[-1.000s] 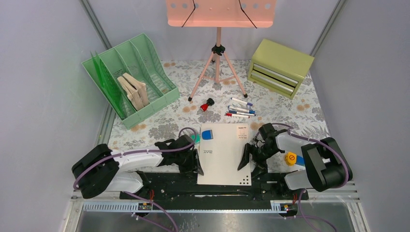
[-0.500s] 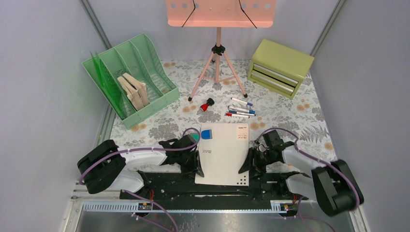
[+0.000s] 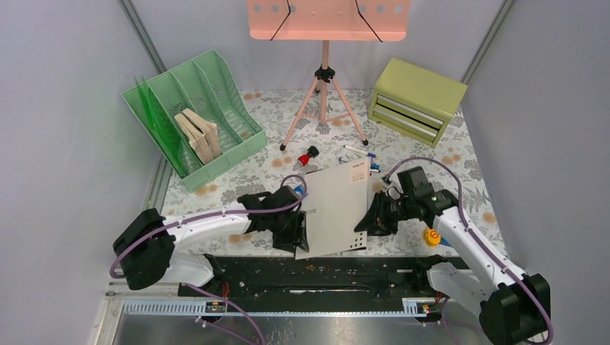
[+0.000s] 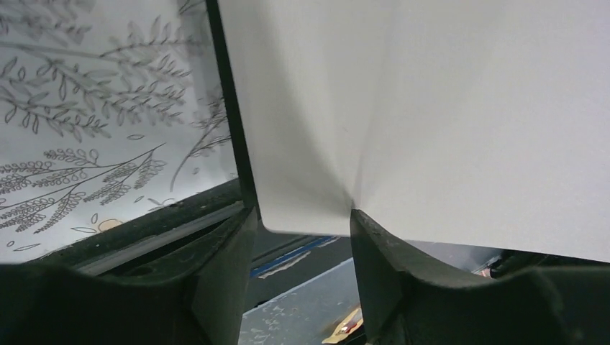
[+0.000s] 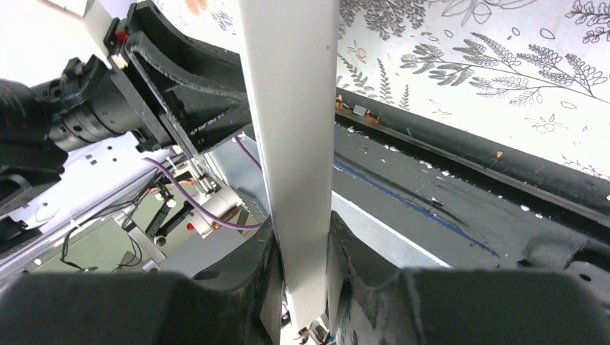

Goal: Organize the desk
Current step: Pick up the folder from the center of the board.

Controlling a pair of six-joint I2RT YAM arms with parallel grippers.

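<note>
Nearest, one black rail (image 3: 324,272) runs along the near edge of the desk (image 3: 467,180), the flower-printed top that carries everything here. Just past it the two arms meet on one white booklet (image 3: 334,208), held tilted and clear of the print. The right gripper (image 3: 368,224) is clenched on the booklet's right edge, its fingers (image 5: 241,287) pressed to both faces. The left gripper (image 3: 299,231) is at the left edge. A corner sits in the gap between its parted fingers (image 4: 216,287), and I cannot tell whether they press on it. One yellow knob-like piece (image 3: 431,236) lies beside the right arm. Farther on are one small red-and-black item (image 3: 309,155) and perhaps three pens (image 3: 357,151), mostly hidden behind the booklet. At the back stand one green file rack (image 3: 219,164) holding two tan books (image 3: 199,134), one pink music stand (image 3: 325,79) on three legs, and one olive chest (image 3: 417,86) with two drawers.
</note>
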